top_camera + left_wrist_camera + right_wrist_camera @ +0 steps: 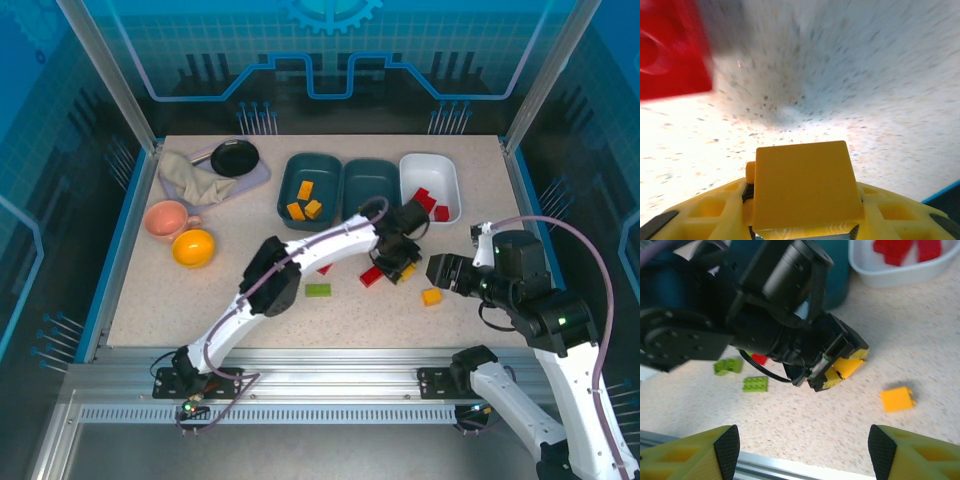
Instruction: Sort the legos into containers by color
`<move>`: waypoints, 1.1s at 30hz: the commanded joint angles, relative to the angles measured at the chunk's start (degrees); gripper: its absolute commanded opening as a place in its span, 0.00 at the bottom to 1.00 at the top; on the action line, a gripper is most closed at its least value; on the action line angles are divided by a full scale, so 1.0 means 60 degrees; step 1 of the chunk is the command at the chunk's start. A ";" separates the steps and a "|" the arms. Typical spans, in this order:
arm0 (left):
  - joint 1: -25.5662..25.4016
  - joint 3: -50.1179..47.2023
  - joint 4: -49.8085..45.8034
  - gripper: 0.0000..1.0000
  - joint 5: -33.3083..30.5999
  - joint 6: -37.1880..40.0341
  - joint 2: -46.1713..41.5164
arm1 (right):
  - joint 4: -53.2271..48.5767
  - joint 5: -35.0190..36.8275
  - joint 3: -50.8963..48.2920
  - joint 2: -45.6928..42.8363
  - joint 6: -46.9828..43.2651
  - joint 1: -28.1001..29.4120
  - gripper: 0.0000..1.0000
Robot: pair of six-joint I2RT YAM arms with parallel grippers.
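On the left stand one pink cup [168, 220] and one yellow bowl [193, 248]. Behind are the first teal tray [320, 170], the second teal tray [368, 185] and one white tray [430, 172]. Three green bricks [755, 384] lie loose on the worktop [200, 300]. My left gripper [403, 265] grips one yellow brick [805, 187]. My right gripper [437, 270] is spread open, near one orange brick [431, 296].

On my left wrist camera the tabletop [850, 75] is smeared with blur, and a red lego [670, 50] runs off the picture's top-left corner. The orange-yellow lego [805, 187] pinched in my left gripper [802, 225] is cut by the bottom edge. From the right wrist, the white tray [890, 277] is cropped at the top
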 commanded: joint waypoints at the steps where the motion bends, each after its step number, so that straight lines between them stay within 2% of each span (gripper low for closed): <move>1: 0.0956 -0.0632 -0.0529 0.36 -0.1049 0.1566 -0.1781 | 0.1463 -0.1495 -0.0141 0.0191 -0.0347 0.0107 0.70; 5: 0.2143 -0.0819 -0.0597 0.36 -0.1311 0.3166 -0.2294 | 0.2567 -0.1931 -0.0405 0.0936 -0.0254 0.0381 0.70; 10: 0.3587 -0.0107 -0.0930 0.36 -0.1680 0.5072 -0.1936 | 0.3515 -0.1388 0.0010 0.2557 -0.0130 0.1422 0.69; 15: 0.4774 0.0623 -0.0372 0.36 -0.0755 0.5593 -0.0861 | 0.4561 -0.1211 0.0311 0.4091 0.0370 0.1889 0.69; 21: 0.5240 0.2614 -0.0504 0.36 -0.0201 0.5828 0.0979 | 0.4539 -0.1062 0.1130 0.5541 0.0256 0.1983 0.69; 27: 0.5346 0.2413 -0.0477 0.38 -0.0032 0.5715 0.1412 | 0.4185 -0.0976 0.1624 0.6475 0.0077 0.1966 0.69; 29: 0.5357 0.2379 -0.0475 0.42 0.0003 0.5754 0.1417 | 0.4105 -0.0911 0.1680 0.6725 -0.0004 0.2003 0.69; 33: 0.5361 0.2437 -0.0535 0.57 0.0011 0.5755 0.1197 | 0.3554 -0.0338 0.1950 0.7259 -0.0692 0.2372 0.70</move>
